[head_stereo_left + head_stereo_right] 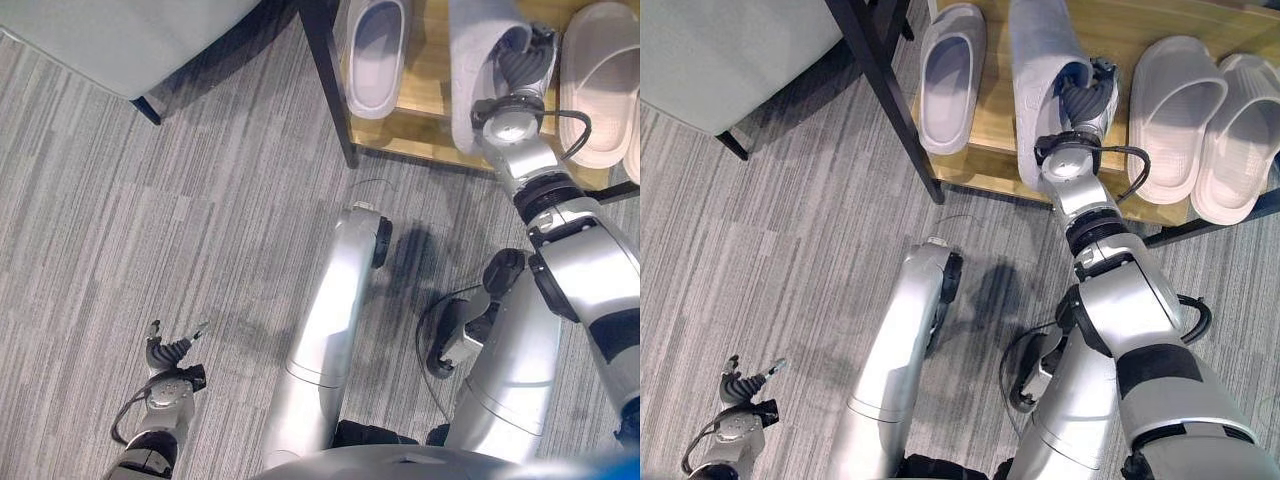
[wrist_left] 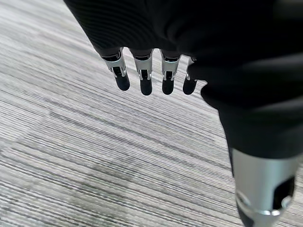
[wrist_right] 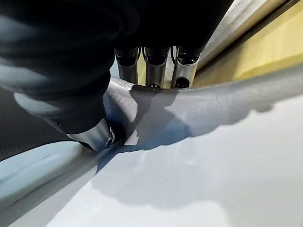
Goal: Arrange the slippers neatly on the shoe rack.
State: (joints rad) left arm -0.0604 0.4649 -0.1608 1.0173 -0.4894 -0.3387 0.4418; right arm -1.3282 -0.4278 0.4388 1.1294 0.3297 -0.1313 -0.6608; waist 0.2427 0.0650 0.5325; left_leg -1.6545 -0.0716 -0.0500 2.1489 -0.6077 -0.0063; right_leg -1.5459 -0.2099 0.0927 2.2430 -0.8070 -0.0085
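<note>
Pinching grey slipper (image 1: 1040, 70) rim, right hand (image 1: 1085, 100) over shoe rack (image 1: 1120, 30); left hand (image 1: 172, 352) relaxed.

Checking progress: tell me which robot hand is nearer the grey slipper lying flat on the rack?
Right. The right robot hand grips another slipper beside the flat grey slipper; the left robot hand hangs over carpet.

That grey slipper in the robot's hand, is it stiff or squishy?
Probably soft: the right hand pinches the slipper by its strap, which looks dented. Likely light, since one pinch holds it tilted on the rack.
</note>
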